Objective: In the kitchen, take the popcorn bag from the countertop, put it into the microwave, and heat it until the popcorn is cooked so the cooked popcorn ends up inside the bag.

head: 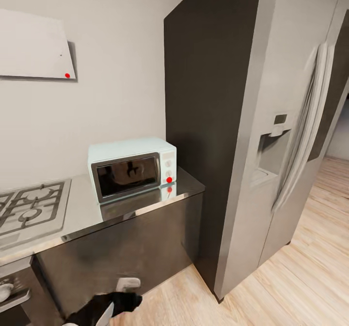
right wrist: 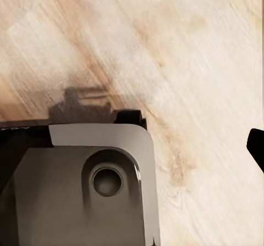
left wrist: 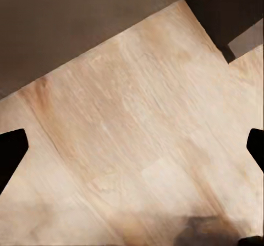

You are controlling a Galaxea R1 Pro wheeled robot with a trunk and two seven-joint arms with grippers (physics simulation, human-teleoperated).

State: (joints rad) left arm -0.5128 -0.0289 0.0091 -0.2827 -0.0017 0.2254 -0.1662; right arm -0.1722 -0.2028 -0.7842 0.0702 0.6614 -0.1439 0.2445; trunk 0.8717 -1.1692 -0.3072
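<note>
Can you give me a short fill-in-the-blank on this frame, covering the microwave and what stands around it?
1. The microwave door is ____.
2. The microwave sits on the countertop, between the gas hob and the tall ____.
3. The left gripper, fingers wide apart, looks down at a floor of pale ____.
4. The dot beside the microwave door is ____.

Missing words: shut; fridge; wood; red

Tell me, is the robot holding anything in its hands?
No. The left gripper is open over bare wooden floor. The right gripper cannot be judged, but nothing shows in it.
</note>
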